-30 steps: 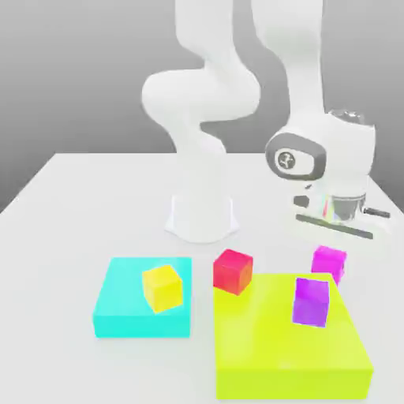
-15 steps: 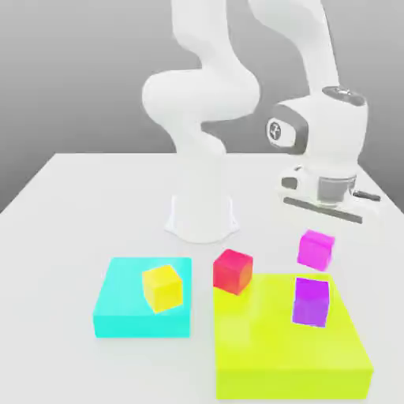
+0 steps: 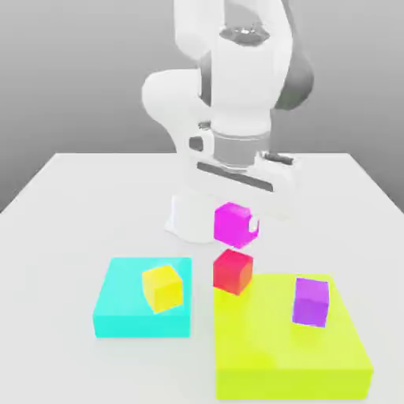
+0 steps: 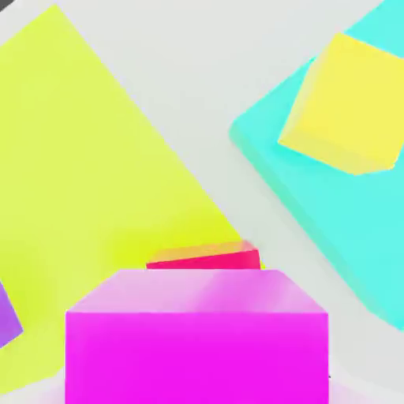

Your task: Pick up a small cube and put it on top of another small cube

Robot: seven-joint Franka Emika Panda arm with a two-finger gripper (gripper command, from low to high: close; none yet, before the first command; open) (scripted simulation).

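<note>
My gripper (image 3: pixel 234 224) is shut on the small magenta-pink cube (image 3: pixel 233 224), which hangs in the air just above the small red cube (image 3: pixel 233 271). A narrow gap separates the two cubes. The red cube rests on the corner of the lime slab (image 3: pixel 290 339). In the hand view the magenta cube (image 4: pixel 197 341) is close up, and a strip of the red cube (image 4: pixel 207 257) shows past it.
A violet-purple cube (image 3: pixel 311 301) stands on the lime slab (image 4: pixel 87 173). A yellow cube (image 3: pixel 163 287) sits tilted on a cyan slab (image 3: pixel 126 312) at the exterior view's left. The arm's white base (image 3: pixel 201 217) stands behind the cubes.
The magenta cube has been lifted off the table and carried toward the exterior view's left, from beside the lime slab to above the red cube. The hand has swung round with it.
</note>
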